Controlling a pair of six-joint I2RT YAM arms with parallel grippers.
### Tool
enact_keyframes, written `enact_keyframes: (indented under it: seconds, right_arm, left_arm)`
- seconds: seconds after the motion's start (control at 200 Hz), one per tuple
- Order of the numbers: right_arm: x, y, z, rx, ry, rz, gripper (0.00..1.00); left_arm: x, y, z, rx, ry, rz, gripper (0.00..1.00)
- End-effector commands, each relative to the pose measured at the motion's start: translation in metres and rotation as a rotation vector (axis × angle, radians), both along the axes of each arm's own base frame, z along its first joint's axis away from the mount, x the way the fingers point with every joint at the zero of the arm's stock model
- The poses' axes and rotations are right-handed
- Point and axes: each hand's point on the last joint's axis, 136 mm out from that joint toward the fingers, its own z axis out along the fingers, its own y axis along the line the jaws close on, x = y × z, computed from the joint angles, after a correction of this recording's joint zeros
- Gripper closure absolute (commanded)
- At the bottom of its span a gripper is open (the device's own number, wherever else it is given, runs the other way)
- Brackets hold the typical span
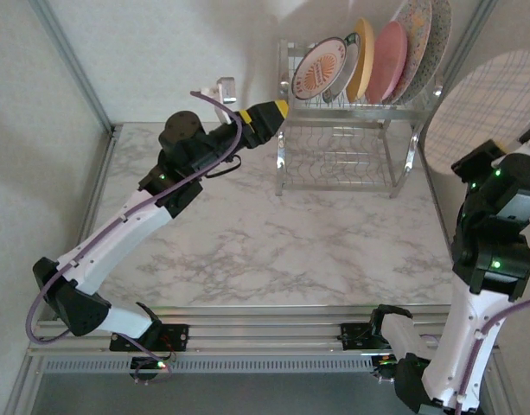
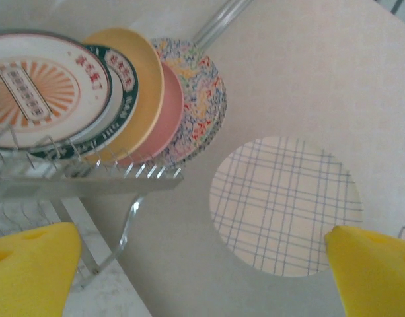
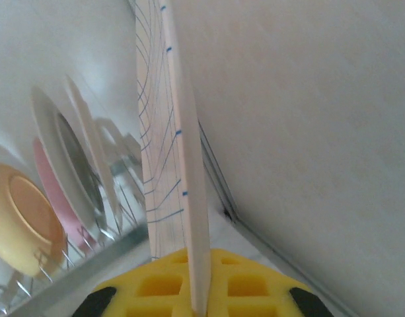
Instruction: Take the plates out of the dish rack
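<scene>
The dish rack (image 1: pixel 341 154) stands at the back of the table, with several plates upright in its top shelf. From the left these are the sunburst plate (image 1: pixel 319 67) (image 2: pixel 37 89), a green-rimmed one (image 2: pixel 123 82), the yellow-orange plate (image 1: pixel 362 59) (image 2: pixel 148 86), the pink plate (image 1: pixel 387 60) (image 2: pixel 170 115) and a speckled plate (image 1: pixel 418 39) (image 2: pixel 203 99). My left gripper (image 1: pixel 263 119) (image 2: pixel 202 277) hovers open just left of the rack, nothing between its yellow fingers (image 2: pixel 30 271). My right gripper (image 3: pixel 199 300) is shut on the rim of a cream blue-checked plate (image 1: pixel 489 104) (image 2: pixel 288 205) (image 3: pixel 182 152), held upright to the right of the rack.
A marble tabletop (image 1: pixel 273 242) spreads in front of the rack. Aluminium frame posts (image 1: pixel 70 60) and pale walls close in the back and sides. The rack's lower shelf (image 1: pixel 338 164) holds nothing.
</scene>
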Motion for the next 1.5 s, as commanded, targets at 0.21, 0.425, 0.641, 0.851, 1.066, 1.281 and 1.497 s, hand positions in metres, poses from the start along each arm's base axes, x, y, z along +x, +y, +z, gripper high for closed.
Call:
enact_keyframes:
  seconds: [0.21, 0.425, 0.641, 0.851, 1.066, 1.281, 1.497]
  right_arm:
    - [-0.034, 0.014, -0.078, 0.386, 0.141, -0.061, 1.0]
    - [-0.005, 0.046, -0.123, 0.644, 0.222, 0.053, 1.0]
    - [0.016, 0.074, -0.154, 0.85, 0.247, 0.145, 1.0]
    - [0.04, 0.106, -0.174, 0.96, 0.289, 0.276, 1.0]
    - [0.058, 0.125, -0.187, 1.029, 0.304, 0.342, 1.0]
    - [0.068, 0.141, -0.202, 1.073, 0.337, 0.381, 1.0]
    - [0.082, 0.152, -0.205, 1.116, 0.338, 0.418, 1.0]
  left_arm:
    - [-0.022, -0.026, -0.073, 0.061, 0.259, -0.176, 0.06]
    - [-0.022, -0.041, -0.14, 0.084, 0.495, -0.241, 0.13]
    - [-0.013, -0.059, -0.208, 0.113, 0.757, -0.249, 0.21]
    - [-0.007, -0.071, -0.251, 0.037, 0.92, -0.277, 0.24]
    - [0.006, -0.081, -0.26, -0.038, 0.944, -0.282, 0.25]
    - [0.017, -0.089, -0.264, -0.068, 0.943, -0.277, 0.32]
    - [0.026, -0.095, -0.265, -0.082, 0.93, -0.278, 0.48]
